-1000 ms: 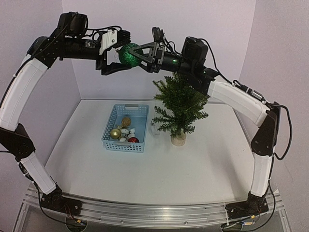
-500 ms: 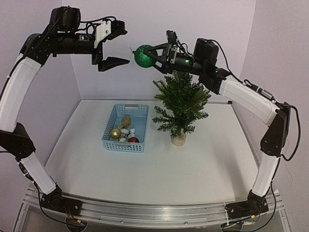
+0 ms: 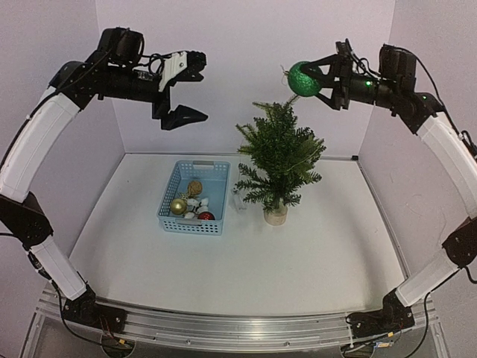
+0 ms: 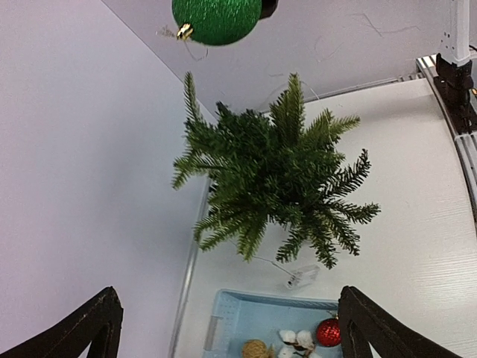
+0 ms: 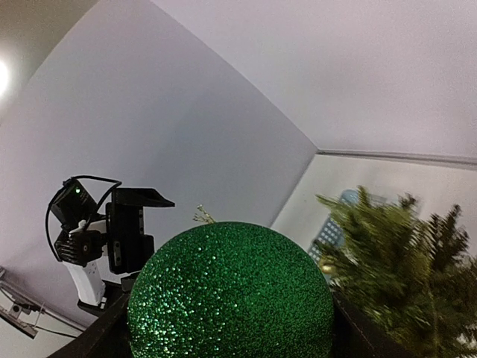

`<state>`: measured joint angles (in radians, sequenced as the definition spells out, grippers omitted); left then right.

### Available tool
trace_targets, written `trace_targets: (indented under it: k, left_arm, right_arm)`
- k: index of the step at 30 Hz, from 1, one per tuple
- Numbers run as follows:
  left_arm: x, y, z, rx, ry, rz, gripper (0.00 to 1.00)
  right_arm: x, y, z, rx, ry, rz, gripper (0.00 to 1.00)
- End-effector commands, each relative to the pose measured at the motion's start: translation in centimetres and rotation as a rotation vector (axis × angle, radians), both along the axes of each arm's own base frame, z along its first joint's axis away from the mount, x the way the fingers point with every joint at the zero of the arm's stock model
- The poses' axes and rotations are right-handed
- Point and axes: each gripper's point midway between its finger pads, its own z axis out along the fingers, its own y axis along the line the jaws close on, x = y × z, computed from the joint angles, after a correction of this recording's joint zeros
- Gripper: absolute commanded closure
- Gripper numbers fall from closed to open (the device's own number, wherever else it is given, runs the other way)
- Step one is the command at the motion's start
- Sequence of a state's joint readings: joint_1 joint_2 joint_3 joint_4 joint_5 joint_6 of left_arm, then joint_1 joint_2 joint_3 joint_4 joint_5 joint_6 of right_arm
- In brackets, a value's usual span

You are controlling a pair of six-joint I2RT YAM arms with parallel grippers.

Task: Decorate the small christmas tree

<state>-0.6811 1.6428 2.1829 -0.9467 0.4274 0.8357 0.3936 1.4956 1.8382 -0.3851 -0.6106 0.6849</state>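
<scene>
Barely started on this one, going by what I can see. The tree (image 3: 277, 160) stands upright on its little wooden base near the middle of the bench (image 3: 298, 261), just right of the basket (image 3: 168, 200). I can't spot a single ornament on its branches. There's a small clear box (image 4: 302, 277) with a thin wire lying by the base, maybe lights, hard to say.

The right fingers (image 5: 110, 337) are clamped on the green ball (image 3: 304, 79), one on each side. It's held high up, above the treetop and a bit to the right, clear of the needles. The gold cap and a bit of thread poke out on the side away from the arm, so I'd guess that loop is what has to catch a branch tip.

The left fingers (image 3: 182, 117) are spread wide with nothing between them, hanging high over the basket side and aimed toward the tree.

What's left is pretty much everything. The green ball needs to come down onto a branch, and the basket holds more: a gold ball (image 3: 178, 206), a red ball (image 3: 206, 216), a brownish one and some small white bits I can't make out.

Main risk I see is that the tree looks light, so a nudge from the arm could tip it.
</scene>
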Motion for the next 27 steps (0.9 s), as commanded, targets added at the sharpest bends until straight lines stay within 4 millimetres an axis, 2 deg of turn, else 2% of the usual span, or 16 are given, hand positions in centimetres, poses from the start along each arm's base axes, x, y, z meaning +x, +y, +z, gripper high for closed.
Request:
trace_targets:
  k: [1, 6, 7, 15, 18, 19, 23, 27]
  left_arm:
    - [0.1, -0.2, -0.4, -0.063, 0.08, 0.046, 0.01]
    - [0.6, -0.6, -2.9, -0.091, 0.186, 0.075, 0.01]
    - [0.8, -0.8, -3.7, -0.096, 0.218, 0.089, 0.0]
    - [3.7, -0.6, -7.4, -0.179, 0.361, 0.193, 0.03]
    - [2.6, -0.9, -9.3, -0.147, 0.336, 0.11, 0.04]
    - [2.1, -1.1, -9.3, -0.155, 0.302, 0.076, 0.05]
    - [1.1, -1.6, -10.2, -0.212, 0.244, 0.01, 0.05]
    - [1.9, -2.7, -11.0, -0.229, 0.305, 0.019, 0.05]
  right_arm:
    - [-0.8, -3.3, -5.5, -0.13, 0.163, -0.013, 0.46]
    - [0.8, -9.0, -7.3, -0.119, 0.213, -0.086, 0.47]
    - [0.9, -9.6, -7.6, -0.115, 0.218, -0.08, 0.48]
    - [1.5, -10.4, -9.0, -0.136, 0.121, 0.043, 0.48]
    - [1.2, -10.9, -10.1, -0.134, 0.122, 0.065, 0.48]
    - [1.3, -11.7, -10.9, -0.137, 0.128, 0.047, 0.48]
    - [1.5, -13.1, -14.1, -0.154, 0.18, 0.013, 0.48]
    - [2.8, -14.7, -14.6, -0.156, 0.19, -0.026, 0.5]
